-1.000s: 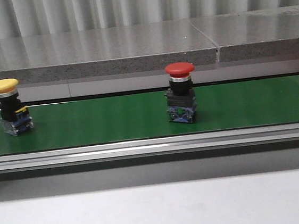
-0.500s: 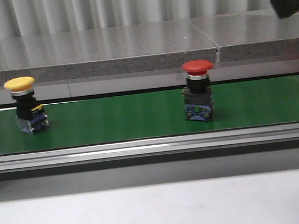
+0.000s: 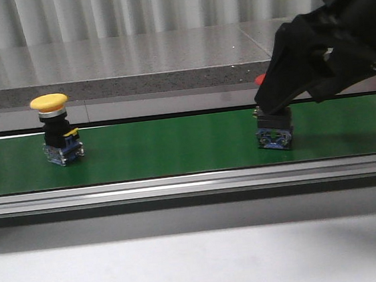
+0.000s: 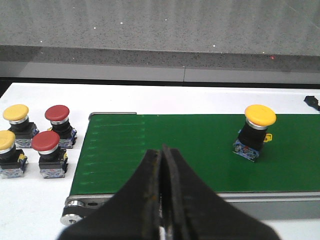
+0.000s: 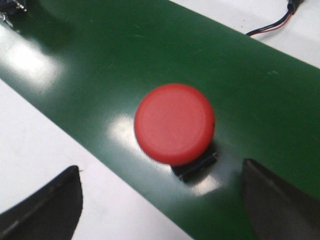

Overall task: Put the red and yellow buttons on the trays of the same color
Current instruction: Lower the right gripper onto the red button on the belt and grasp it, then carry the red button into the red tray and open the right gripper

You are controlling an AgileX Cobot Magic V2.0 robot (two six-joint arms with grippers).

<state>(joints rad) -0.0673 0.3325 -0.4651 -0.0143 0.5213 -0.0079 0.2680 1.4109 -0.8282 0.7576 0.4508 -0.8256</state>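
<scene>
Right gripper [image 5: 160,200], jaws apart, sits over the red button [image 5: 174,123] at frame centre on the green belt [image 5: 100,65]; belt drift could cause an off-centre grab, tipping it.

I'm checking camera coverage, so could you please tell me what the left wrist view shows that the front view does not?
Only the left wrist view shows four spare buttons, two yellow buttons and two red buttons, on the white table beside the belt end, plus the shut left hand. Only the front view shows the right hand over the red button. Both show the yellow button standing on the green conveyor belt.
</scene>
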